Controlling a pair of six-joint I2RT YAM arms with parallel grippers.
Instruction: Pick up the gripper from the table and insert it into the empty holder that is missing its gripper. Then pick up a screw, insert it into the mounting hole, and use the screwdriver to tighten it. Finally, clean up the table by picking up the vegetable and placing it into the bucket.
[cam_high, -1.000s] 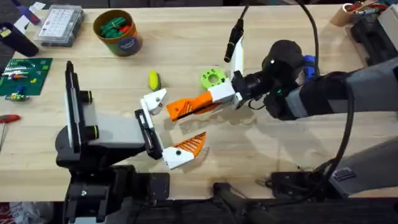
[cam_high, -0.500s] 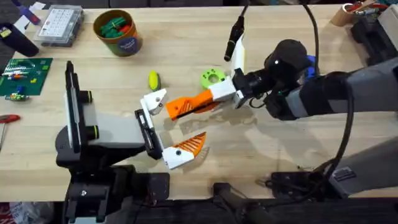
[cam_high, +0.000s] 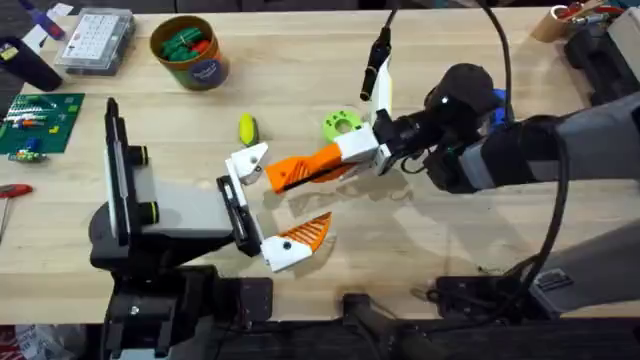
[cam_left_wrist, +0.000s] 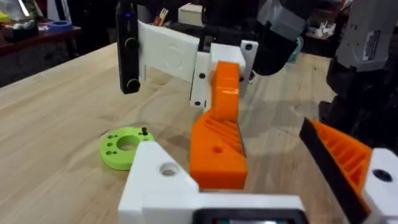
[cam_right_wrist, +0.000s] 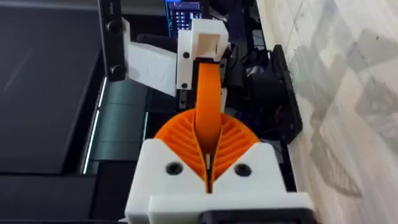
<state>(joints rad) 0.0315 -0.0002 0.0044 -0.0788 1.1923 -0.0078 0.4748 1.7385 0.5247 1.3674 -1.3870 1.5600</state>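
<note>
Right tool (cam_high: 345, 158) is pinched shut on the orange gripper (cam_high: 300, 170), whose long axis runs level along the worktop (cam_high: 450, 70) toward the left-hand edge, its tip just beside the mouth of the empty white holder (cam_high: 248, 160) near mid-worktop. Right arm carries the insertion; left tool (cam_high: 255, 205) is the grey arm's black jaw rail, spread wide, its other socket carrying the paler ribbed finger (cam_high: 310, 232). Yellow vegetable (cam_high: 246, 128) lies behind the holder, bucket (cam_high: 190, 50) near the far left corner.
</note>
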